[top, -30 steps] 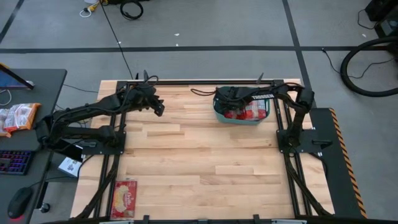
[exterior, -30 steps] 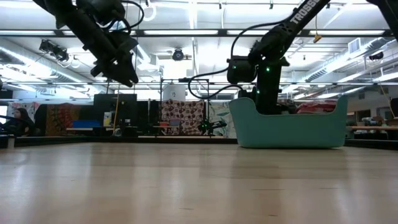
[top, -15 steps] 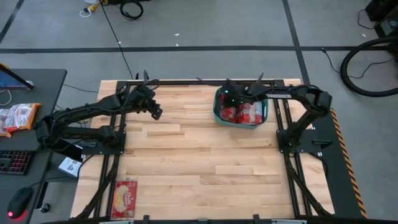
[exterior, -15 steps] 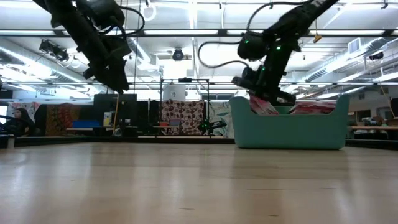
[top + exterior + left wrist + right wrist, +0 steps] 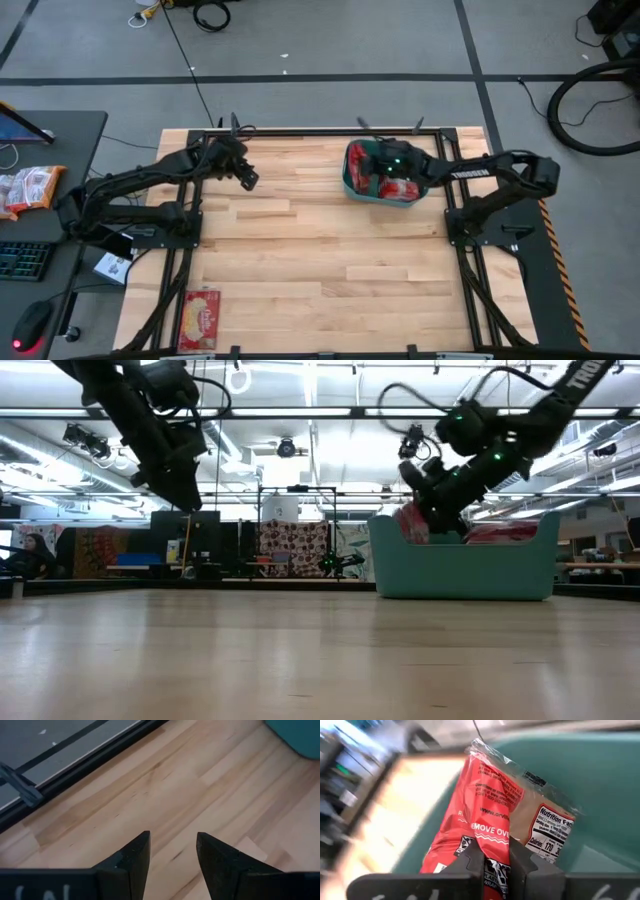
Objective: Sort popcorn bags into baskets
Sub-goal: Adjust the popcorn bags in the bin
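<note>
Lying alone at the near edge of the wooden table [image 5: 320, 250], beside the left arm's frame, one red popcorn bag [image 5: 201, 318] with a cream centre panel rested flat and well apart from everything else. Farther back, the left gripper [image 5: 249, 178] hung above bare boards on the table's left half, its two dark fingers [image 5: 131, 860] standing apart with nothing between them, as the left wrist view showed. Toward the far right of the table sat the teal basket [image 5: 349, 186], with several red popcorn bags showing inside it from above. The right gripper [image 5: 383, 165] reached over that basket's left end, its fingers [image 5: 472, 865] pinched together on the edge of another popcorn bag [image 5: 490, 825], which stood tilted against the teal wall with its nutrition label [image 5: 547, 830] facing the camera. Beyond the table, the low view showed a room with ceiling lights and patterned panels.
</note>
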Robot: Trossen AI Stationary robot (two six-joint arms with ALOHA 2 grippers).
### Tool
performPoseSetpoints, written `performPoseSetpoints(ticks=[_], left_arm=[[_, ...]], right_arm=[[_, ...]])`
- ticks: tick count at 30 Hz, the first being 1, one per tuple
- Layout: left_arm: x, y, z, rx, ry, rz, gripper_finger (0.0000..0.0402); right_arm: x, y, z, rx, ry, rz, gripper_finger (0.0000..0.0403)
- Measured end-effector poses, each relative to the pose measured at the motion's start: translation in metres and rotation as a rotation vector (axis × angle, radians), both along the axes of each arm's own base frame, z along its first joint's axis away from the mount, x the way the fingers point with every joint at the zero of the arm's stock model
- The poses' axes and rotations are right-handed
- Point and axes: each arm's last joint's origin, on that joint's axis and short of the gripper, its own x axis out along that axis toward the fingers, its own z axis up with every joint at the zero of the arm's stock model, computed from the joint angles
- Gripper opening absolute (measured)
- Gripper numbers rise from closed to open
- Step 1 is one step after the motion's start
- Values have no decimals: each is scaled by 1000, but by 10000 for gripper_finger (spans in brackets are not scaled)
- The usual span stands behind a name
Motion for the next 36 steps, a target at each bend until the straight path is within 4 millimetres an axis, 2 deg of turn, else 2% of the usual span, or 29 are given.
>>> performPoseSetpoints(ticks=[5,10,13,18,24,31,36], left_arm=[[1,5,3,-3,-52,-14,166],[17,7,15,22,-253,-212,166],[27,13,15,61,-296,-227,166],[47,23,0,59,-301,-232,166],[64,23,-20,15,-263,-269,167],[66,21,-22,5,-253,-280,167],[63,19,-21,-7,-237,-280,167]], right_arm=[[-10,-4,-9,-25,-137,-75,46],[-11,-4,-10,-45,-120,-97,46],[-12,-4,-11,-50,-101,-103,48],[-12,-2,-13,-64,-67,-95,77],[-4,-4,-7,-59,22,-62,112],[-2,-10,1,-45,161,-94,179],[0,-11,4,-46,147,-84,219]])
